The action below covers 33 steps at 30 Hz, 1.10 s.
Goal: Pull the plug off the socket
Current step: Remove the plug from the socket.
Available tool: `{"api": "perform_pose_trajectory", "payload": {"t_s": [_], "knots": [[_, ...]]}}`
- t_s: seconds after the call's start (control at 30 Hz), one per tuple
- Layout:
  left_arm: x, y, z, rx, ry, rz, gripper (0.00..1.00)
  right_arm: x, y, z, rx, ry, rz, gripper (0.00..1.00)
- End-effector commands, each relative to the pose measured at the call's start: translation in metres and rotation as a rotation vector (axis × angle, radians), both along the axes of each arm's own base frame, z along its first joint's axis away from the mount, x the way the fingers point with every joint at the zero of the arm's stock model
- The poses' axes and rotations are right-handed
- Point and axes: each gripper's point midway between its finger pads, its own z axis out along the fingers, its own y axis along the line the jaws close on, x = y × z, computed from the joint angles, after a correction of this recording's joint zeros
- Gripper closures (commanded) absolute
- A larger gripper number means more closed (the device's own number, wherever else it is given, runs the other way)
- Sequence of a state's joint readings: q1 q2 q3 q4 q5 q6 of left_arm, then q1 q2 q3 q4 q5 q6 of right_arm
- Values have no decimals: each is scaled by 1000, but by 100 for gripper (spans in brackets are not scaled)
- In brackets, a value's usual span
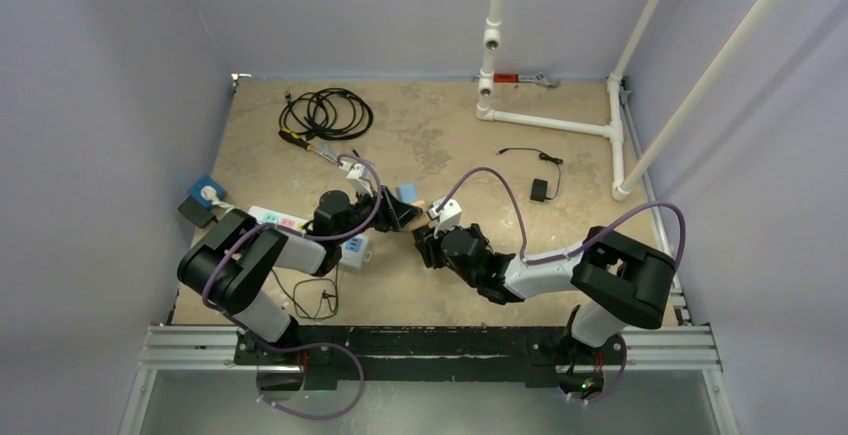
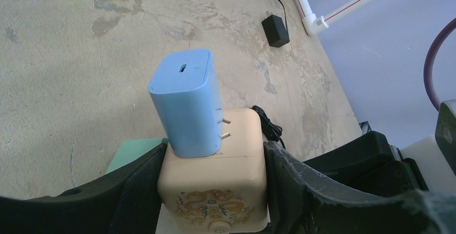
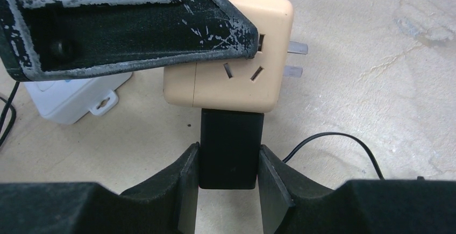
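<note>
1. Right pincer (image 3: 228, 156) up close at the bottom of its own wrist view, both dark fingers squeezed onto the sides of the black plug (image 3: 230, 137).
2. That black plug stands upright in frame centre, and its top end sits in the underside of the beige socket cube (image 3: 236, 78), plug and cube touching with no gap showing.
3. Across the upper left of that view lies a scuffed finger (image 3: 134, 24) of the other arm, pressed on the cube's face, just beside two slanted slots.
4. Two metal prongs (image 3: 294, 59) poke out of the cube's right side.
5. Over to the left wrist view: the left pincer (image 2: 215, 156) is clamped on the beige socket cube, one finger on each flank, at bottom centre.
6. A blue charger (image 2: 185, 105) stands on the cube's top, leaning a touch to the left.
7. From above, the two pincers meet nose to nose in mid-frame over the tan surface (image 1: 450, 135).
8. A white power strip (image 1: 300, 230) lies under the left arm, left of centre.
9. Upper left holds a coiled black cable (image 1: 325, 113); right of centre lies a small black adapter (image 1: 540, 189) with its thin cord, well apart from the action.
10. A white pipe frame (image 1: 560, 123) runs along the upper right.
</note>
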<state>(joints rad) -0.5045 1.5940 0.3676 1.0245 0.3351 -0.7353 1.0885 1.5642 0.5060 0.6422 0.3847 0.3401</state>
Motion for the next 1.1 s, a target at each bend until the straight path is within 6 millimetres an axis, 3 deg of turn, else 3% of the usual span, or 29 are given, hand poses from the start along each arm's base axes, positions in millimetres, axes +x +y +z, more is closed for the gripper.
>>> {"api": "perform_pose_trajectory", "payload": {"t_s": [0.0,0.27,0.53,1.07], "knots": [[17,20,-25,102,37,110,100,-36,42,22,115,38,173,100],[16,20,-26,101,40,112,100,-19,34,13,245,160,185,100],[17,20,-26,104,39,112,100,-15,33,10,178,122,203,100],[22,28,-25,126,39,138,100,-58,51,29,81,32,380,100]]}}
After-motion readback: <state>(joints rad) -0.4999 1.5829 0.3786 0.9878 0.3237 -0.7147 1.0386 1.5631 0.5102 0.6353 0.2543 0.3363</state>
